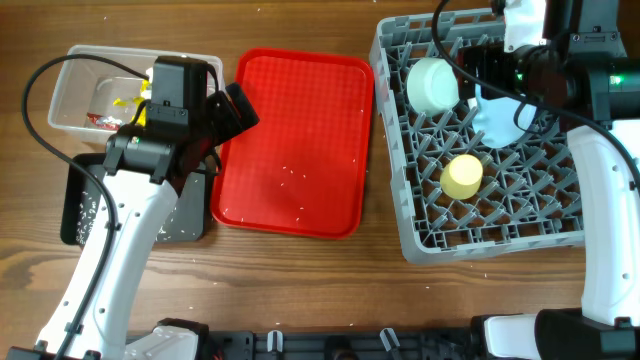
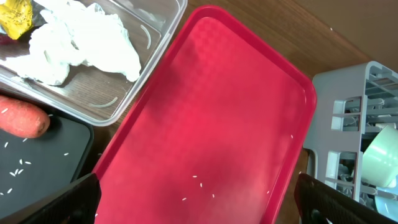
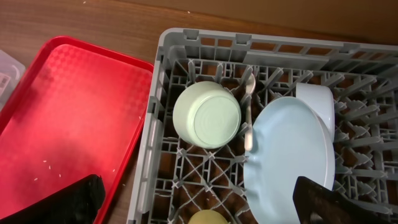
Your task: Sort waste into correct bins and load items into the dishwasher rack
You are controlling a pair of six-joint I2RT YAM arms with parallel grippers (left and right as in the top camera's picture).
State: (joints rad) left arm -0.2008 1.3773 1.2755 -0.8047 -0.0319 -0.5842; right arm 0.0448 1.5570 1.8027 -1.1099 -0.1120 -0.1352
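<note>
Left gripper (image 1: 243, 108) hangs over red tray (image 1: 300, 150) on wooden table (image 1: 300, 290).

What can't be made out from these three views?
Second bowl: right wrist view, mostly behind the plate.
Yellow cup: right wrist view, cut off by the bottom edge.
Black tray: overhead, largely covered by the left arm.
Wrappers: overhead, too small to read.

In grey rack (image 3: 280, 43): plate (image 3: 292, 155), bowl (image 3: 206, 115), yellow cup (image 1: 462, 176); in clear tub (image 1: 75, 95): tissue (image 2: 81, 40), wrappers (image 2: 15, 15).
</note>
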